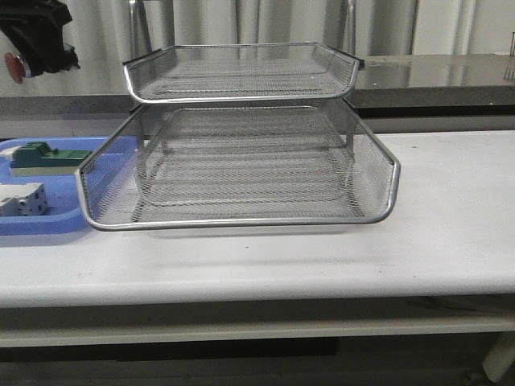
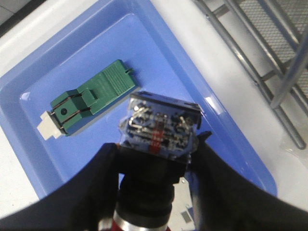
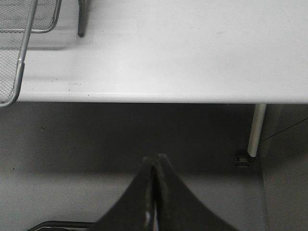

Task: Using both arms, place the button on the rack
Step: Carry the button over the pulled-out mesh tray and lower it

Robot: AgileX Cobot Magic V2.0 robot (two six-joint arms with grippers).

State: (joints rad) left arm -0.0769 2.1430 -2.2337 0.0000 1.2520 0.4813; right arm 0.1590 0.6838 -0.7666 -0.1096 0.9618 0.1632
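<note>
Front view: one rack (image 1: 241,153) stands on the white surface (image 1: 451,225), two mesh tiers visible. One blue tray (image 1: 48,221) stands just left of it and holds two blocks, green (image 1: 44,157) and white-grey (image 1: 22,199). The left hand (image 1: 36,36) hangs high above the tray.

Left wrist view: the left hand (image 2: 153,156) grips one button (image 2: 156,139) above the tray, clear block outward.

Right wrist view: the right hand (image 3: 155,192) is closed and empty, off the surface's front edge; open surface lies beside the rack.
</note>
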